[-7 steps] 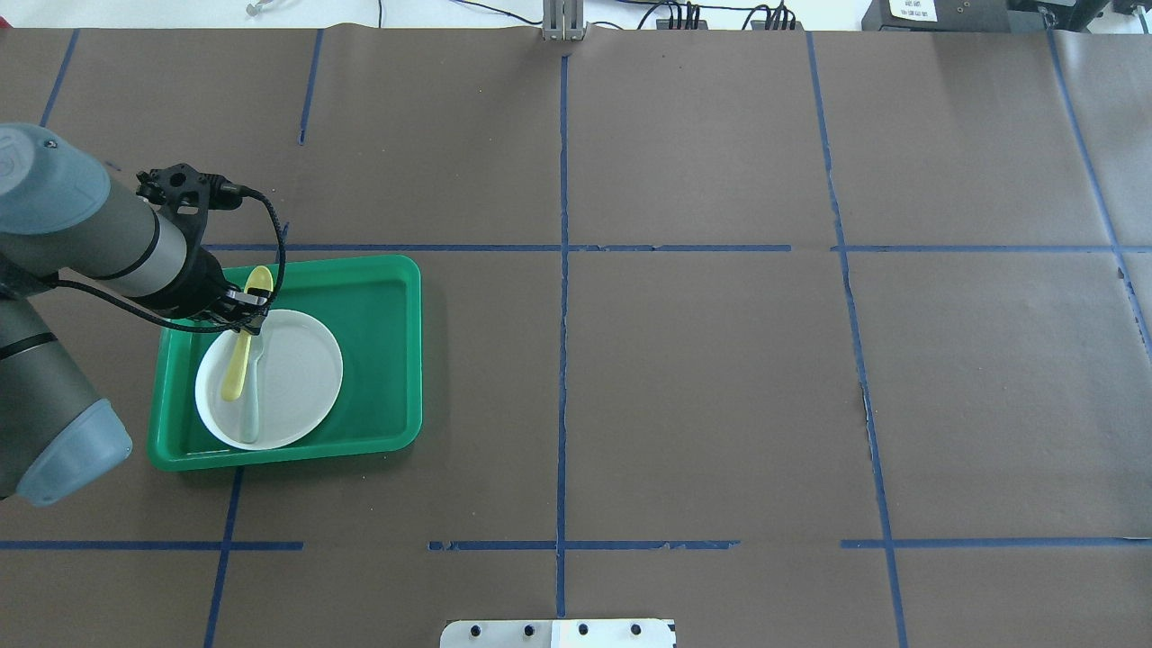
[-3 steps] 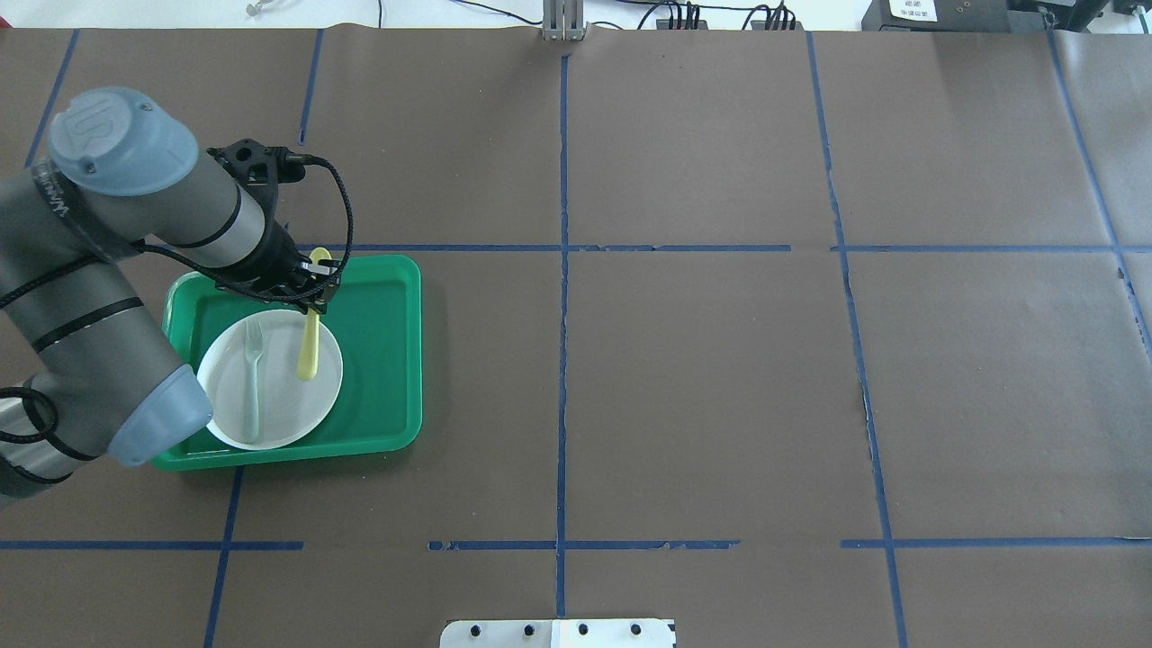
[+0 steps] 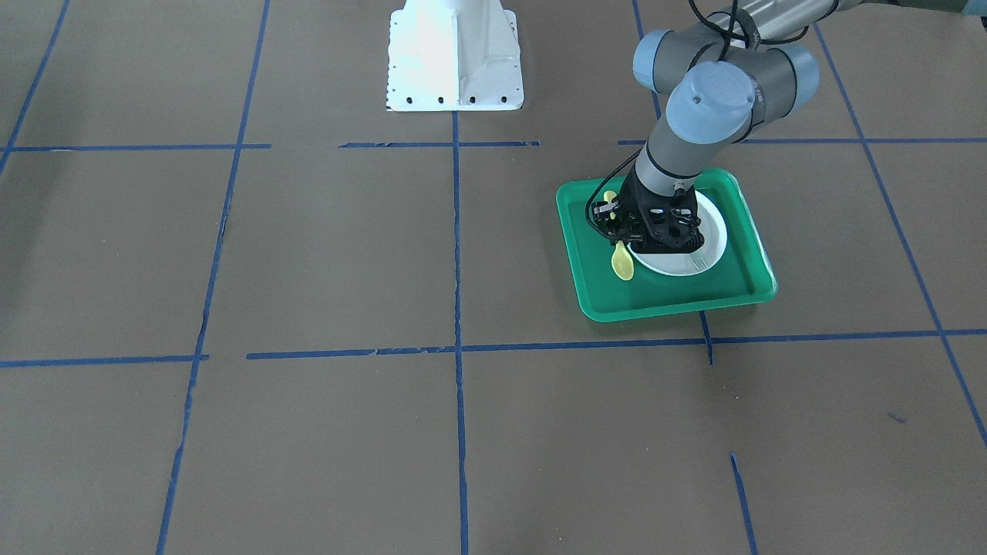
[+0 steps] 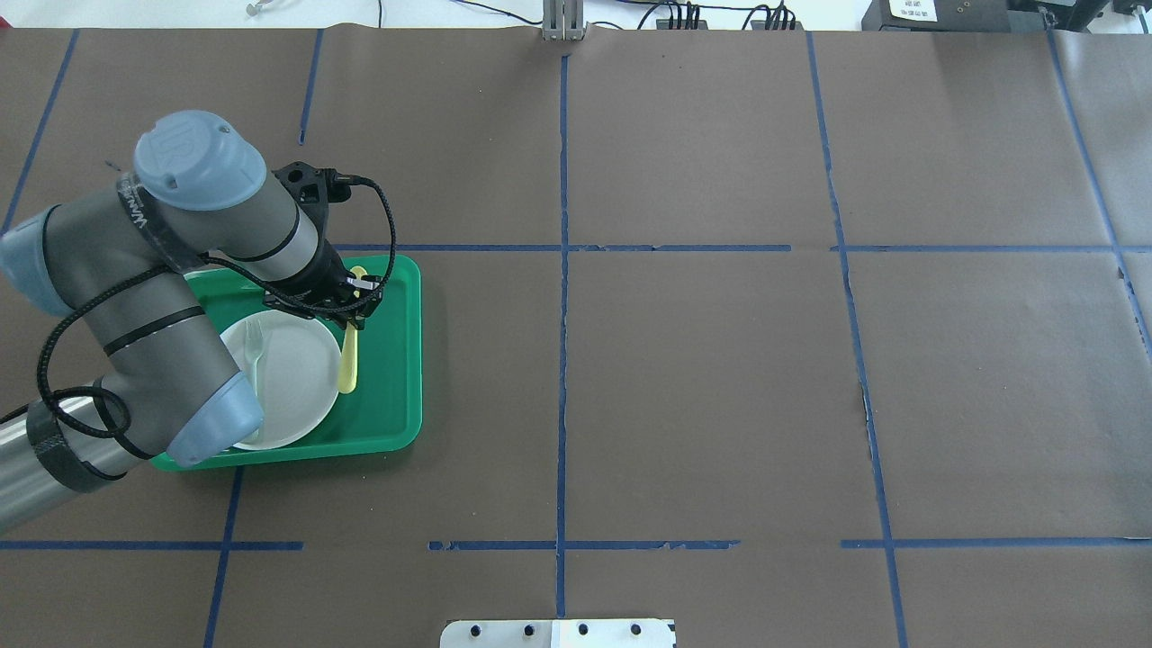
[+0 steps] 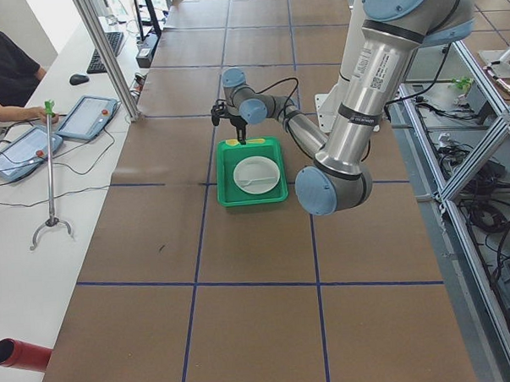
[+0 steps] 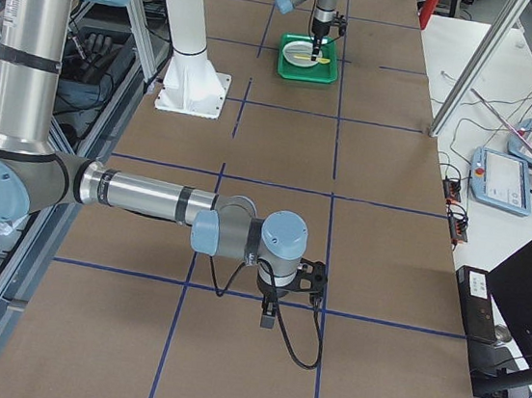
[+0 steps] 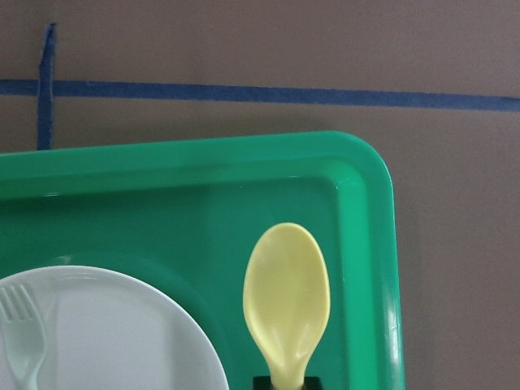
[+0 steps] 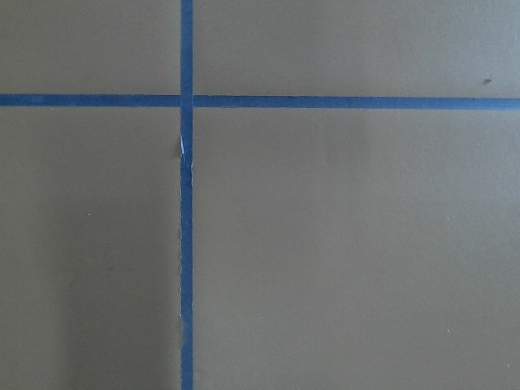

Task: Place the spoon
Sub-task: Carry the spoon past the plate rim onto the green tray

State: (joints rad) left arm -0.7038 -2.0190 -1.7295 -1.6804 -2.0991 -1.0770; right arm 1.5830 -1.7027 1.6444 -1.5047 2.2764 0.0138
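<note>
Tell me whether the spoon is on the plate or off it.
Off it. The left gripper holds the spoon beside the plate, over the green tray.

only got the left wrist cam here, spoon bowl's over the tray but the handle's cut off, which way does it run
Observer: The spoon's handle runs back toward the robot, along the plate's rim, over the green tray.
Operator: is the pincer on it
Observer: Yes, the left pincer is shut on its neck, just behind the bowl.
Operator: and the other arm
Observer: The right pincer hangs over bare table paper, far from the tray; open or shut, I cannot tell.
</note>
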